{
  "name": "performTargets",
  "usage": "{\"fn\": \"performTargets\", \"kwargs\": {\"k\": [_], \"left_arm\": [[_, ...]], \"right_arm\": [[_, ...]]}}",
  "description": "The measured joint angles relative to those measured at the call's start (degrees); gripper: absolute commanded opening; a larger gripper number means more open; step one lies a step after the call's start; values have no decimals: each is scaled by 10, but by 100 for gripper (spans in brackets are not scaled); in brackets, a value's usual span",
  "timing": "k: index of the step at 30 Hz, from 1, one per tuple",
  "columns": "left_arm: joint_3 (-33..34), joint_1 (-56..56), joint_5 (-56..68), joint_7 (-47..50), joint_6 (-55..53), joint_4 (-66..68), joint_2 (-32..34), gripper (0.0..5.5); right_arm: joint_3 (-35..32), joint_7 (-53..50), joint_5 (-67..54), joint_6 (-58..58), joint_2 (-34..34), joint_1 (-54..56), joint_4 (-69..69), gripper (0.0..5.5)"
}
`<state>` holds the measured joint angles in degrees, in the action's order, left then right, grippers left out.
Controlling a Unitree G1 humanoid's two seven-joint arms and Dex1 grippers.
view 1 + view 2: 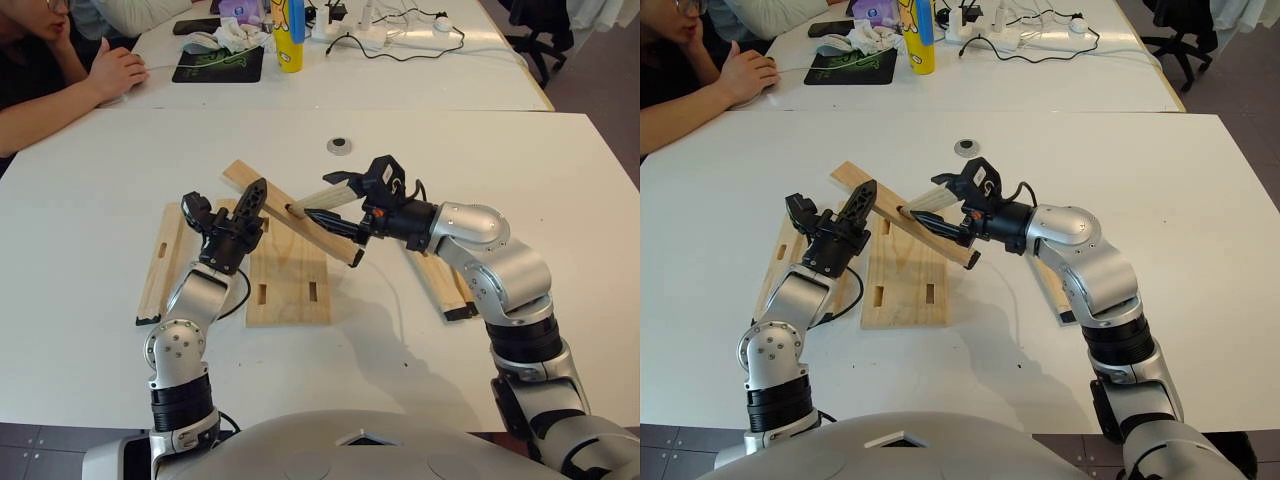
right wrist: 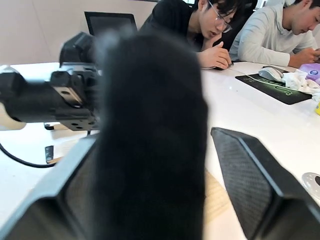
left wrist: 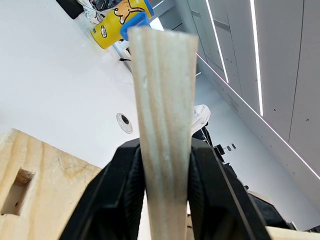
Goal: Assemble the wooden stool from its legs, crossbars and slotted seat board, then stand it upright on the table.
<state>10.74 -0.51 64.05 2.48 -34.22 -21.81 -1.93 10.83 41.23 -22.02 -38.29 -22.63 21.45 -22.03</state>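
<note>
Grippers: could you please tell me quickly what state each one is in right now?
Left gripper: closed on the tilted wooden leg.
Right gripper: at the crossbar; partly open.

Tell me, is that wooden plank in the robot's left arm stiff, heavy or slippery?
Probably stiff: the plank runs straight with no sag. Likely light, since the left gripper holds it tilted near one end. Bare wood seems unlikely to slip; the jaws pinch its faces squarely.

Head stereo pair overlooks the table point(image 1: 500, 150); wrist cameras sit close.
</note>
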Motion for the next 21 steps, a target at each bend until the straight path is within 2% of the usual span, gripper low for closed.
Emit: {"fn": "performTargets", "kwargs": {"k": [4, 21], "left_arm": [[1, 0, 0, 0, 1, 1, -1, 105], [5, 0, 0, 2, 5, 1, -10, 105]], "right_arm": [[-21, 1, -40, -21, 4, 4, -9, 331], [-26, 12, -66, -35, -21, 7, -3, 56]]}}
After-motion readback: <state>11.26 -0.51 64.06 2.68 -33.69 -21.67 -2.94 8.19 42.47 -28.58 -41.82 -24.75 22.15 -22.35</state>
